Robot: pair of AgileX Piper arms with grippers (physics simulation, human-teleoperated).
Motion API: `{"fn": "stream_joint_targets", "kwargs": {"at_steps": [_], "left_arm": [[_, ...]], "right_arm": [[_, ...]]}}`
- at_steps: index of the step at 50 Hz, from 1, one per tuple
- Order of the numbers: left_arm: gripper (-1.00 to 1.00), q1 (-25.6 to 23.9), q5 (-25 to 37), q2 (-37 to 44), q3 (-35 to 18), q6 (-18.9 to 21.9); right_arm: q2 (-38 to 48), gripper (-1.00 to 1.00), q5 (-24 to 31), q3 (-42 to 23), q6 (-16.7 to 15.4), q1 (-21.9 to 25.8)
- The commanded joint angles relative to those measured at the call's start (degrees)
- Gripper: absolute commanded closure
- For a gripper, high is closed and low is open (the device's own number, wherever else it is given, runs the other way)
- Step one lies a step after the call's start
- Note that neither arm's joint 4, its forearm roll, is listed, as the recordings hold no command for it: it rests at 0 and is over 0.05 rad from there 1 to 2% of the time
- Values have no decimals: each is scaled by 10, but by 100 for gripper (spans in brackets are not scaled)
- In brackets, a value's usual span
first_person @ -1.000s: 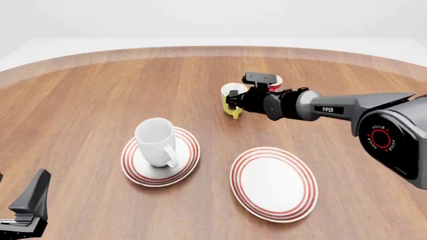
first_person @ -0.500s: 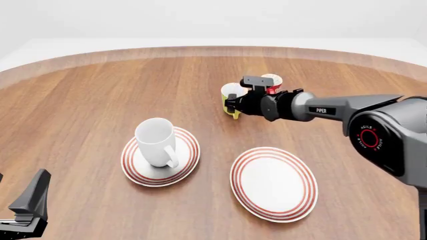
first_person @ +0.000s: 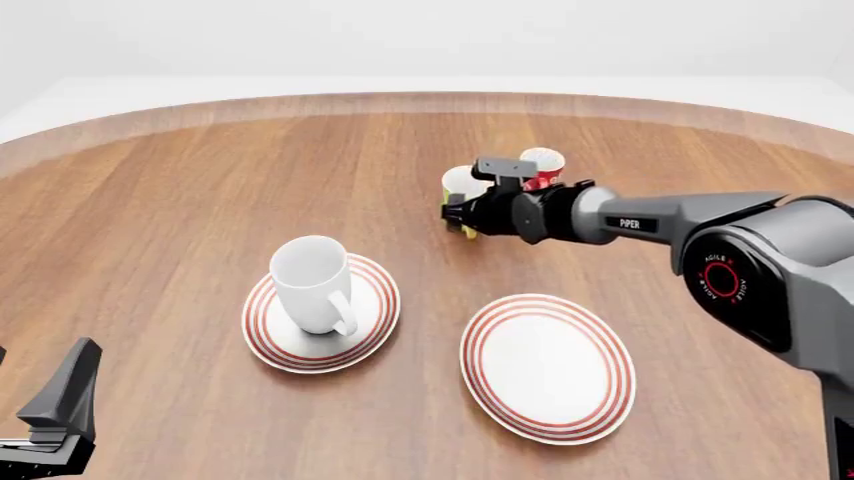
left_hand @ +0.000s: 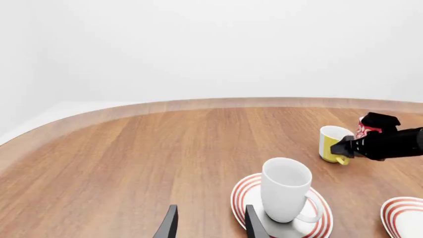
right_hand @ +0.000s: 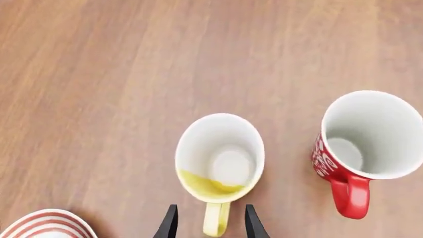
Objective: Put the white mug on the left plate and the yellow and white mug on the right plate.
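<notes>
The white mug (first_person: 315,283) is seen standing upright on the left plate (first_person: 275,338), its handle turned toward the camera side of the table. The right plate (first_person: 549,366) lies bare beside it. Farther back, the yellow and white mug (right_hand: 220,158) stands on the wooden table (first_person: 174,200), with a red cup (right_hand: 365,144) just beside it to the right. The right gripper (right_hand: 209,223) is held low at the yellow mug's handle; its two fingers are spread with the handle between them, and no firm grip can be made out. The left gripper (left_hand: 209,227) is kept near the table's front left corner, its fingers parted and nothing held between them.
</notes>
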Motion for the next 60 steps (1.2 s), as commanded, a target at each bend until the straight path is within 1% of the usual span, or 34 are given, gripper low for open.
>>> {"fn": "stream_joint_targets", "kwargs": {"at_steps": [1, 5, 7, 18, 19, 43, 60], "left_arm": [[-100, 0, 0, 0, 0, 0], [-100, 0, 0, 0, 0, 0], [-100, 0, 0, 0, 0, 0], [-100, 0, 0, 0, 0, 0], [-100, 0, 0, 0, 0, 0], [-100, 0, 0, 0, 0, 0], [-100, 0, 0, 0, 0, 0]], "right_arm": [[9, -100, 10, -10, 7, 5], [11, -100, 11, -11, 11, 6], [13, -100, 12, -12, 19, 6], [9, -100, 7, -6, 18, 5], [9, 100, 6, -6, 17, 4], [-18, 100, -2, 12, 4, 3], [-86, 100, -7, 56, -18, 1]]}}
